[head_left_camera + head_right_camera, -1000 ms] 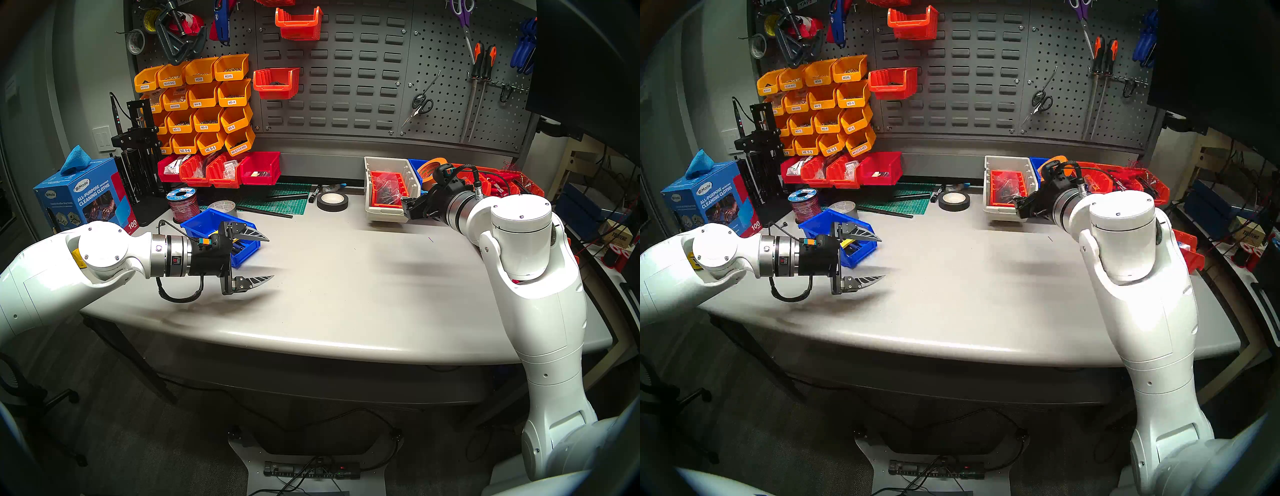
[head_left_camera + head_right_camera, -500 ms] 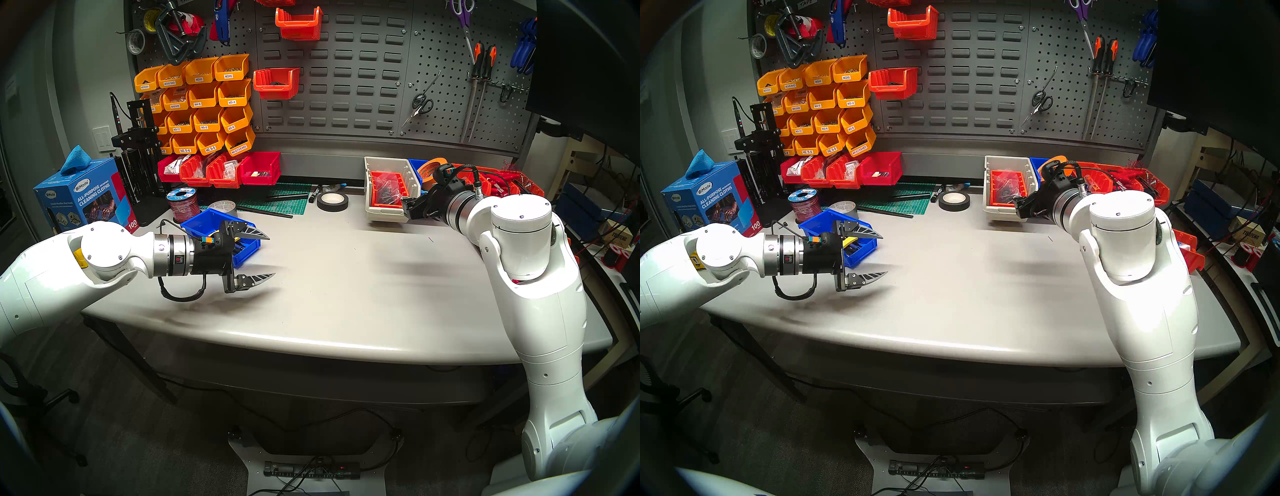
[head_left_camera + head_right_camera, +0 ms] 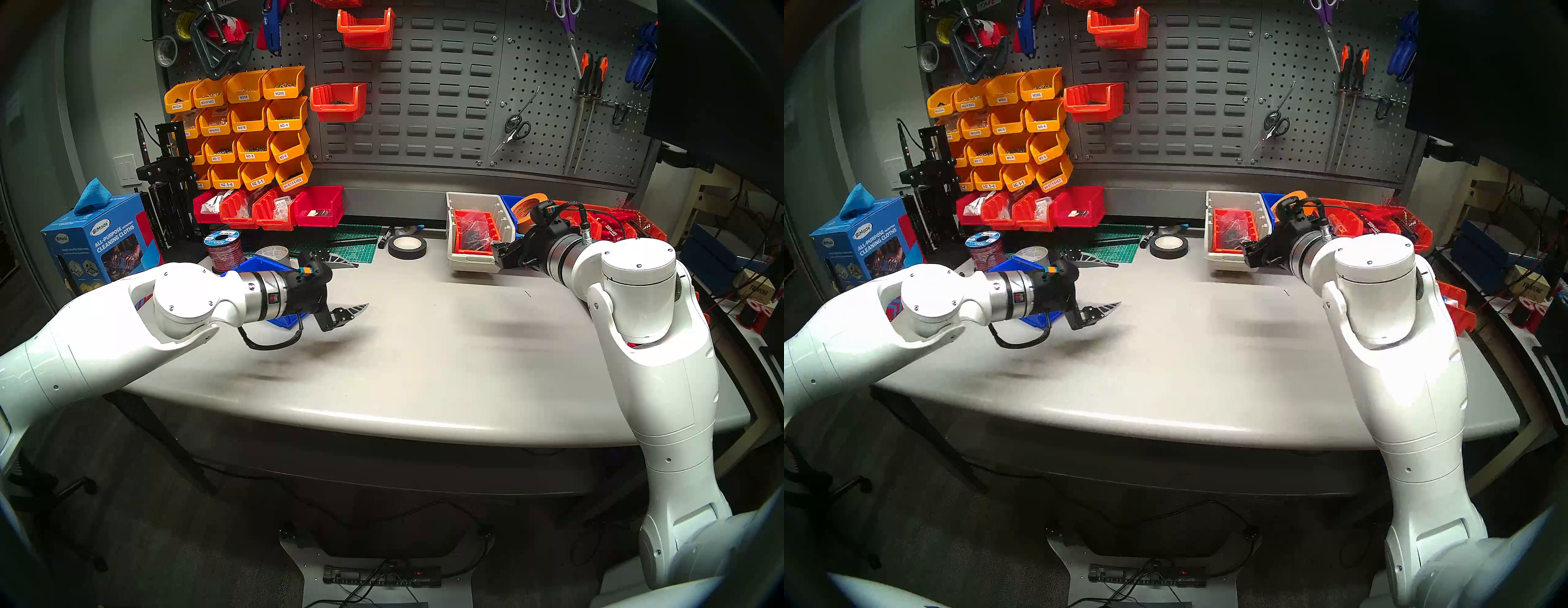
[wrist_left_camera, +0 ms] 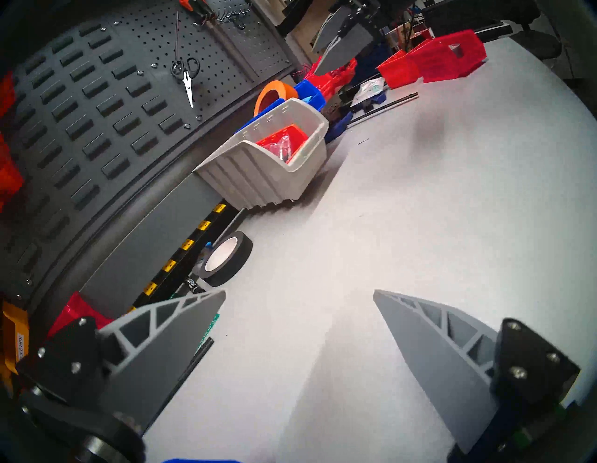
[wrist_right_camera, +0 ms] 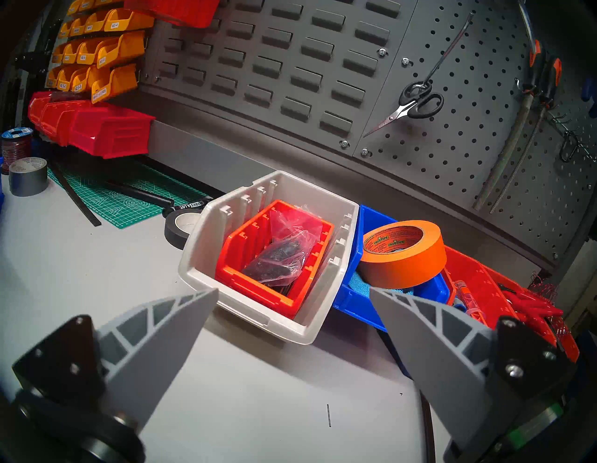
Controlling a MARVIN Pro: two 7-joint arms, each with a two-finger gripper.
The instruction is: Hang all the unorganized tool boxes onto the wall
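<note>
One blue tool box (image 3: pixel 259 266) sits at the table's left, mostly hidden under my left wrist. My left gripper (image 3: pixel 352 286) is open and empty, just past that box above the table, and shows in its wrist view (image 4: pixel 298 292). The beige ribbed tool box (image 3: pixel 475 250) stands at the back right and holds an orange-red bin with a plastic bag. My right gripper (image 5: pixel 292 291) is open and empty at its front right corner. A second blue tool box (image 5: pixel 352 304) beside it carries an orange tape roll (image 5: pixel 403 255). The louvre wall (image 3: pixel 424 85) rises behind.
Two orange-red bins (image 3: pixel 365 27) hang on the wall's left. Yellow-orange bins (image 3: pixel 246 127) and a red bin row (image 3: pixel 271 208) stand at back left. A black tape roll (image 3: pixel 407 247), green mat (image 3: pixel 352 248), grey tape (image 3: pixel 273 254) and wire spool (image 3: pixel 225 250) lie nearby.
My left arm has swung forward and to the right, carrying its open gripper over and past the blue tool box. The right arm has not moved.
</note>
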